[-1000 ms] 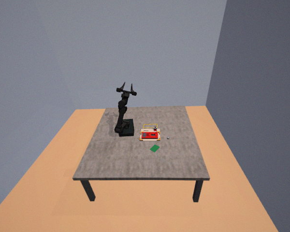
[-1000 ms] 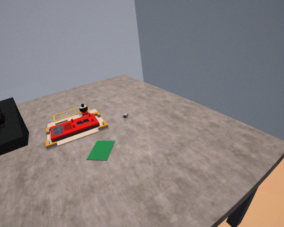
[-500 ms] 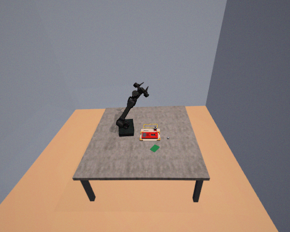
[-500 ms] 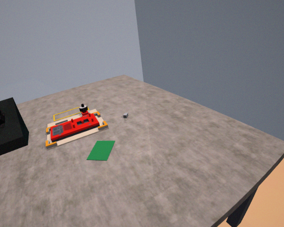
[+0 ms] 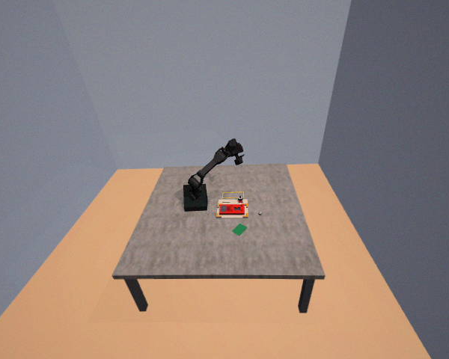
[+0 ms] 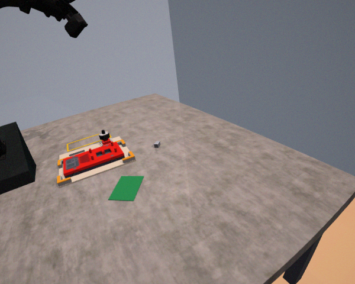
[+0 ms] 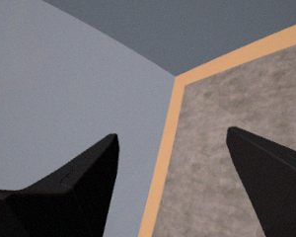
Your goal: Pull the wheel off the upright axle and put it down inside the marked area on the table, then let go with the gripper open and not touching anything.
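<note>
The wheel (image 5: 240,199) (image 6: 103,136), dark with a pale band, sits on the upright axle (image 6: 103,131), whose black top sticks out above it. They stand at the back right corner of the cream tray (image 5: 232,216) (image 6: 94,171). A thin yellow rectangle outline (image 5: 232,191) (image 6: 83,138) lies on the table just behind the tray. My gripper (image 7: 174,137) is open, with nothing between its fingers. It is high above the table, far from the wheel, and tilted; the wrist view shows walls, floor and table but no wheel.
A red block (image 5: 236,213) (image 6: 92,158) with raised pegs and openings lies in the tray, between orange corner pieces. A flat green sheet (image 5: 239,229) (image 6: 127,187) lies in front of the tray. A small grey cube (image 5: 260,213) (image 6: 157,144) lies to the right. The black arm base (image 5: 195,203) stands left.
</note>
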`<state>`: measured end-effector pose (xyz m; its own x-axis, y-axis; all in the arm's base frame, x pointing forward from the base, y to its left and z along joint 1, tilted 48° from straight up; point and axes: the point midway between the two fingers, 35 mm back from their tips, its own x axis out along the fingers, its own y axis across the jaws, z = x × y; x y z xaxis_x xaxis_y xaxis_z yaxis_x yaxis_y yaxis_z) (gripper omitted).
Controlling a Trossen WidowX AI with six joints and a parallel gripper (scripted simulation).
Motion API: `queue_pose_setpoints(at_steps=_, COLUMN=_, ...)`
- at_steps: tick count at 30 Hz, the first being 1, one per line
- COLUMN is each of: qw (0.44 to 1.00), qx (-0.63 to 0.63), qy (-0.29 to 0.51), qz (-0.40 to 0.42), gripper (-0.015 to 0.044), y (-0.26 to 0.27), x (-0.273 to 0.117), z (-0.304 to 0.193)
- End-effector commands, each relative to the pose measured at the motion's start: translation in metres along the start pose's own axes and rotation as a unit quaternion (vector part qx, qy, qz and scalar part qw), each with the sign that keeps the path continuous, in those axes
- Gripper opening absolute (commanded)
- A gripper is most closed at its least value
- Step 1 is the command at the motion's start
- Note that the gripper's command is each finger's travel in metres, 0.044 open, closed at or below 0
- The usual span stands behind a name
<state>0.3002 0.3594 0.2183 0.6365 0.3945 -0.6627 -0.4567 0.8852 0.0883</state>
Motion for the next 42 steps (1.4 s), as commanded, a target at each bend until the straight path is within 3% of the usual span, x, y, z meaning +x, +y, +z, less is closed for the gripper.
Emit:
queue_pose_setpoints(at_steps=1, qw=0.994, qx=0.006, qy=0.059, qz=-0.091, gripper=0.03, y=-0.045, x=0.034, z=-0.024)
queue_pose_setpoints(at_steps=10, qw=0.936, qx=-0.001, qy=0.207, qz=-0.286, gripper=0.03, y=-0.153, x=0.077, z=-0.093)
queue_pose_setpoints(at_steps=19, qw=0.812, qx=-0.041, qy=0.371, qz=-0.45, gripper=0.03, y=-0.26, x=0.077, z=-0.167)
queue_pose_setpoints(at_steps=35, qw=0.8, qx=-0.046, qy=0.384, qz=-0.459, gripper=0.03, y=-0.263, x=0.072, z=-0.182)
queue_pose_setpoints(at_steps=42, qw=0.8, qx=-0.046, qy=0.384, qz=-0.459, gripper=0.03, y=-0.297, x=0.086, z=-0.205)
